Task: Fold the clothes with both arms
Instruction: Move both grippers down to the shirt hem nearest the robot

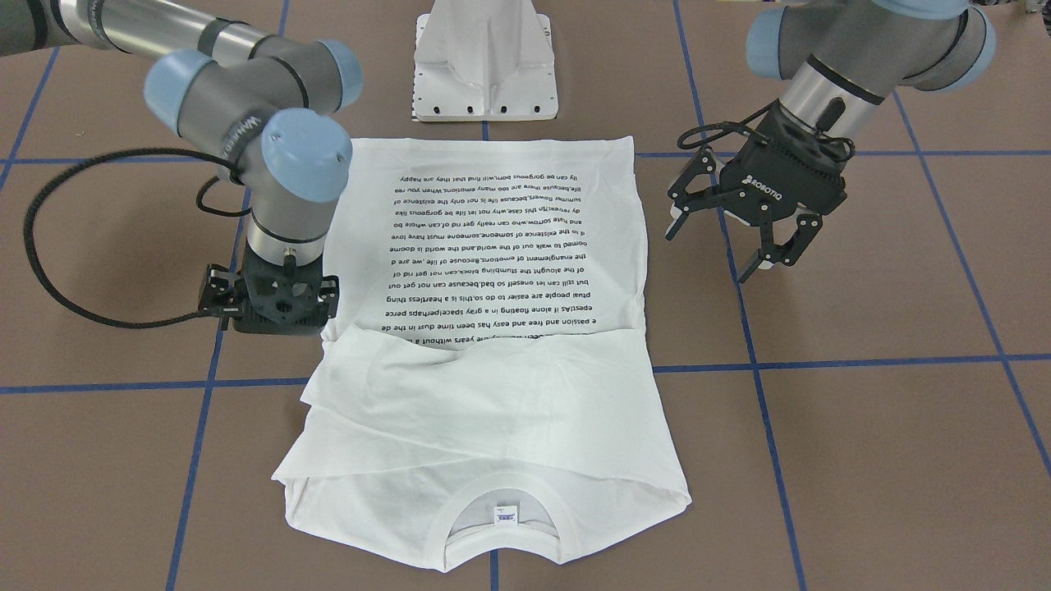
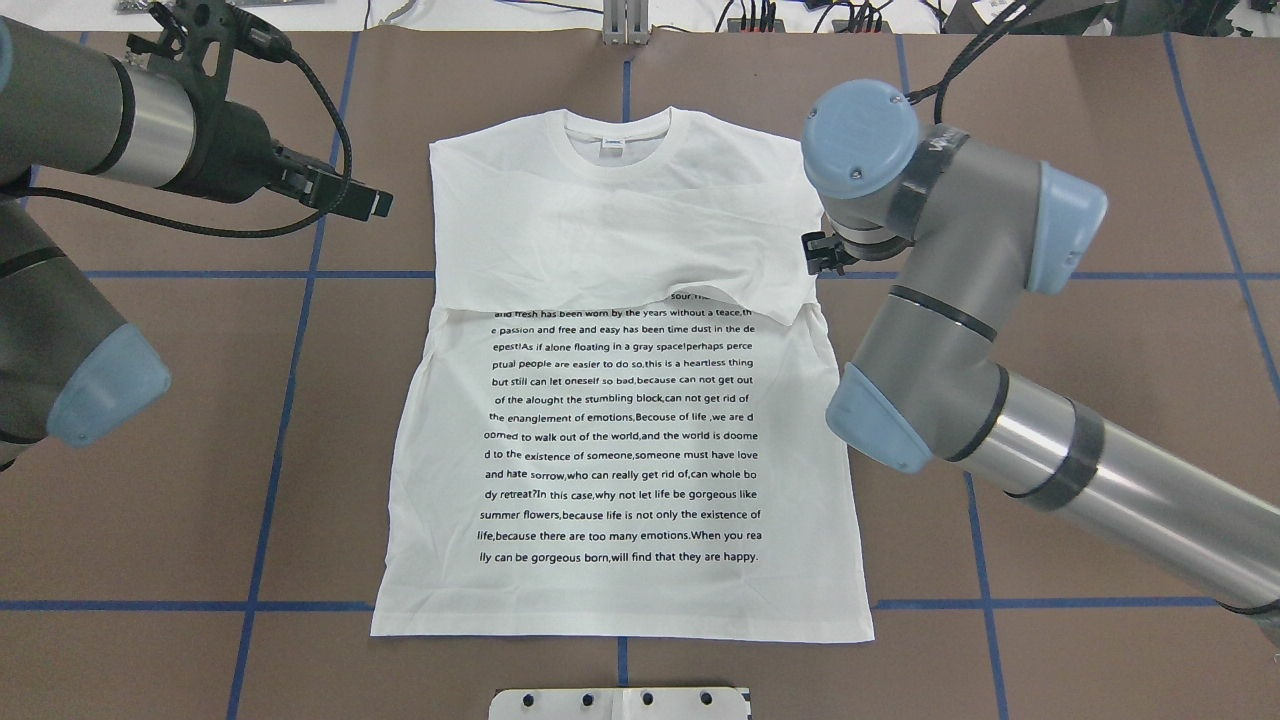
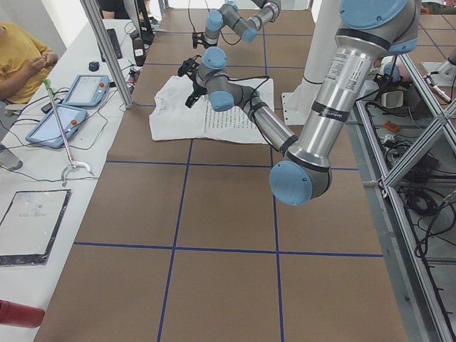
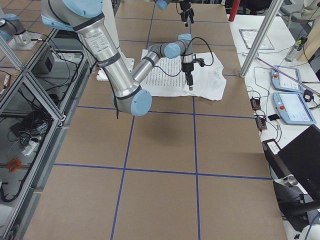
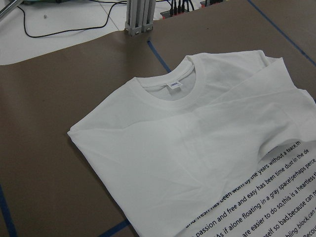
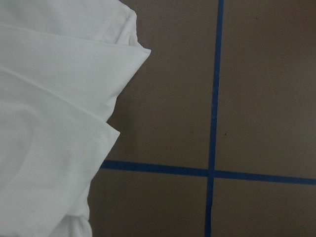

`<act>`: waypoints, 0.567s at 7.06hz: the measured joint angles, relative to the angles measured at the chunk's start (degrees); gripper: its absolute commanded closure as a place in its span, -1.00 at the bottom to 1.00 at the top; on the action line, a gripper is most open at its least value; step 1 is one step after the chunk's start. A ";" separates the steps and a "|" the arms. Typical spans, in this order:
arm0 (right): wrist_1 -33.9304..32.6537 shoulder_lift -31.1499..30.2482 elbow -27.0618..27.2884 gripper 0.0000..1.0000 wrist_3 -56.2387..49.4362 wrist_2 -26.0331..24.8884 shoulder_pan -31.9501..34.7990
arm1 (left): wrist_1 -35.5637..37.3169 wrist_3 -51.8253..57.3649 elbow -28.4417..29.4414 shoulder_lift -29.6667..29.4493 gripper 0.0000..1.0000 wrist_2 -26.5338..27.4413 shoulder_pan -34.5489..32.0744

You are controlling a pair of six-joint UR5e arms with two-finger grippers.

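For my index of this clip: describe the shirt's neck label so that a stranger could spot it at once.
On the brown table with blue tape lines lies a white shirt, its collar at the end away from the robot. Just inside the back of the collar sits the label, a tiny white tag. Its blue mark is the only colour on the shirt; all the other print is black.

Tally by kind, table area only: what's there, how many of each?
White T-shirt: 1
Robot arms: 2, the left arm and the right arm
White pedestal: 1
Total: 4
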 measured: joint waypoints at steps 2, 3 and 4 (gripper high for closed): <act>8.75 -9.95 11.43 -1.00 7.09 3.31 -1.11 | -0.14 -3.11 -6.79 8.23 -1.00 0.08 0.77; 17.16 -15.75 14.52 -1.00 12.31 3.74 -3.18 | -0.27 -6.28 -11.00 12.81 -1.00 0.21 2.58; 23.15 -21.32 17.72 -1.00 16.75 3.66 -5.73 | -0.42 -10.46 -14.72 16.73 -1.00 0.58 5.66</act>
